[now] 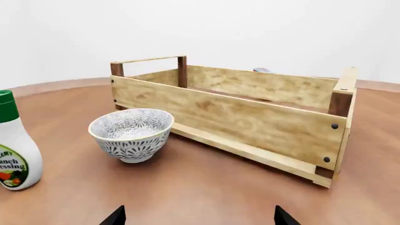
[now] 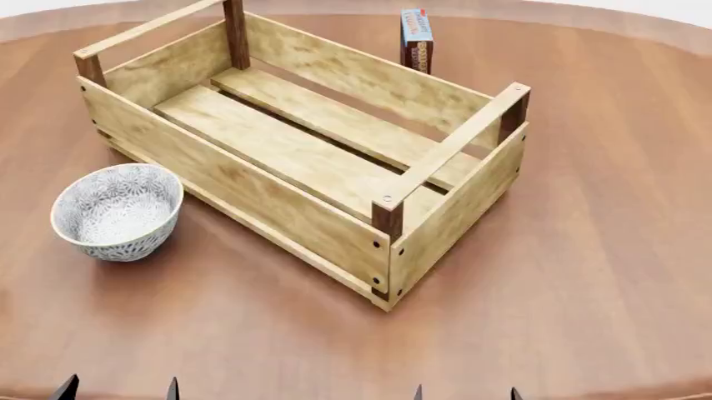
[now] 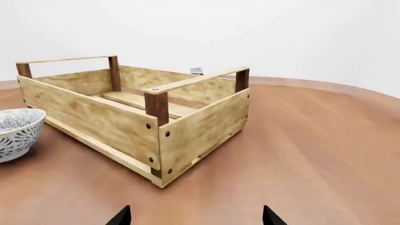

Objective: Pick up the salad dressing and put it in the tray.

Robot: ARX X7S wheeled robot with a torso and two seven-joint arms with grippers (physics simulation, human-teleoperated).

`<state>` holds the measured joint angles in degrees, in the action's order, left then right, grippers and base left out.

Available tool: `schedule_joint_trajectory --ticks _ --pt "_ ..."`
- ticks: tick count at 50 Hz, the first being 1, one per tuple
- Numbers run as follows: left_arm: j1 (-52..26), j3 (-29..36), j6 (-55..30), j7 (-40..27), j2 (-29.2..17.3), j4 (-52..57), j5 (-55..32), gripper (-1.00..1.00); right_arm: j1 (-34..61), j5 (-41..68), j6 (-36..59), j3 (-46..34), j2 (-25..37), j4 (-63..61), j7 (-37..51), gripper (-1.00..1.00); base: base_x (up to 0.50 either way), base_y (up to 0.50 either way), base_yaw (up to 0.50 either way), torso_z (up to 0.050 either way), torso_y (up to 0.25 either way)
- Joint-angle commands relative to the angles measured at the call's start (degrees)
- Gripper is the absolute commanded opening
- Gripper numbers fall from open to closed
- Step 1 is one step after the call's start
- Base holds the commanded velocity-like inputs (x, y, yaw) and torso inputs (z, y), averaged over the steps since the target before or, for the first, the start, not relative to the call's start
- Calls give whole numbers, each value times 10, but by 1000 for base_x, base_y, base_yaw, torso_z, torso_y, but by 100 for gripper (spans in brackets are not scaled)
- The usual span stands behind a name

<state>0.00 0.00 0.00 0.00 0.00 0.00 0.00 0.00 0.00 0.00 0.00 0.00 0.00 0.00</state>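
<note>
At the left edge of the left wrist frame stands the dressing (image 1: 14,143), upright on the table (image 1: 206,187), green cap up, label facing the camera. It is cut by the frame border, so only part of the body shows. It does not appear in the head or right wrist frames, which suggests it sits outside the head camera's field on the robot's left.

The bowl (image 1: 132,133) stands between the dressing and the tray (image 1: 250,119), apart from both. In the head frame the tray (image 2: 300,158) fills the centre, set diagonally, its slatted floor bare and open from above; a top rail spans each short end, so entry is best made over the long sides. A carton (image 2: 416,39) stands upright just behind the far long wall, upper centre of the head frame.

Left gripper (image 1: 198,218): only two dark fingertips show at the lower edge, well apart, released, holding nothing. Right gripper (image 3: 195,216): likewise spread and empty, facing the tray's near corner.

Judgement: no grasp is made yet. The left arm is the nearer one; the approach calls for turning toward the dressing and passing clear of the bowl on the carry to the tray.
</note>
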Motion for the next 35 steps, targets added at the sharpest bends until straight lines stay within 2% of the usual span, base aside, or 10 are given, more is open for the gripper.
schedule_joint_trajectory --ticks 1,24,35 --pt "0 11 0 -11 -9 -1 -8 100 -1 6 -2 -14 9 0 11 100 0 0 0 0 0" --pt "-3 43 -4 -49 -37 2 -36 100 -1 44 -2 -45 39 -5 36 100 0 0 0 0 0" --pt "-5 51 -8 -61 -45 5 -44 100 -1 50 -10 -53 47 -9 47 100 0 474 0 0 0"
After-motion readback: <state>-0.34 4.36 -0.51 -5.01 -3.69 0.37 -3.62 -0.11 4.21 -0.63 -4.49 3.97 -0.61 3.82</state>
